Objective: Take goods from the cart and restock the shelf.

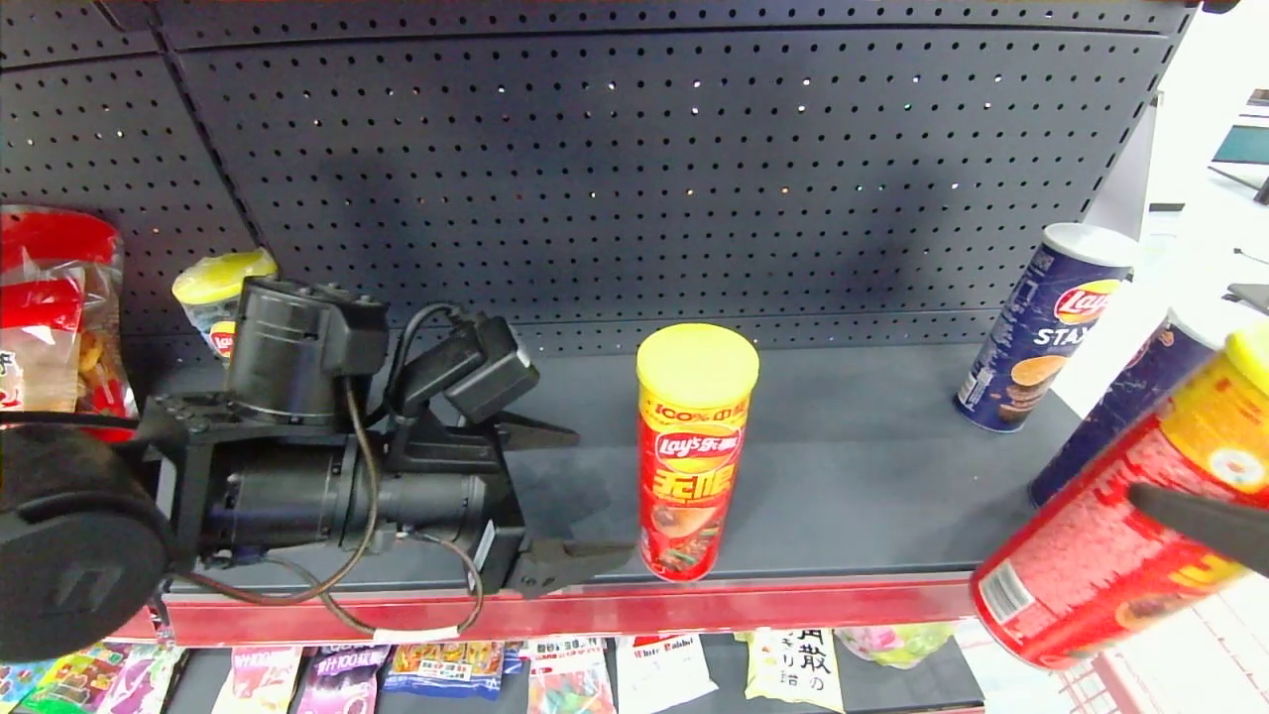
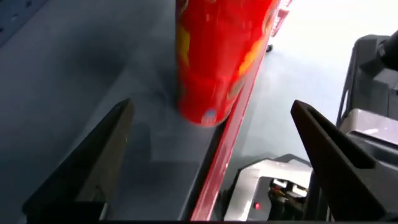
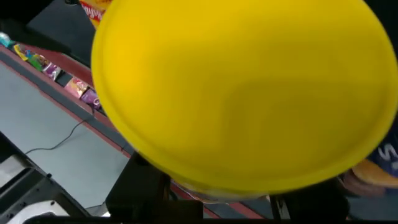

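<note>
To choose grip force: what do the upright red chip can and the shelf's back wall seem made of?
Upright red cylindrical chip can: probably printed cardboard, glossy; yellow lid looks plastic. Dark perforated back wall: likely matte painted metal, regular holes.

A dark pegboard panel (image 1: pixel 694 178) stands upright at the back. In front of the panel's left end there is a clear snack bag (image 1: pixel 55 317) with red parts. Below the panel, on a lower level, lies a row of small colourful packets (image 1: pixel 565 679), side by side, some overlapping.
</note>
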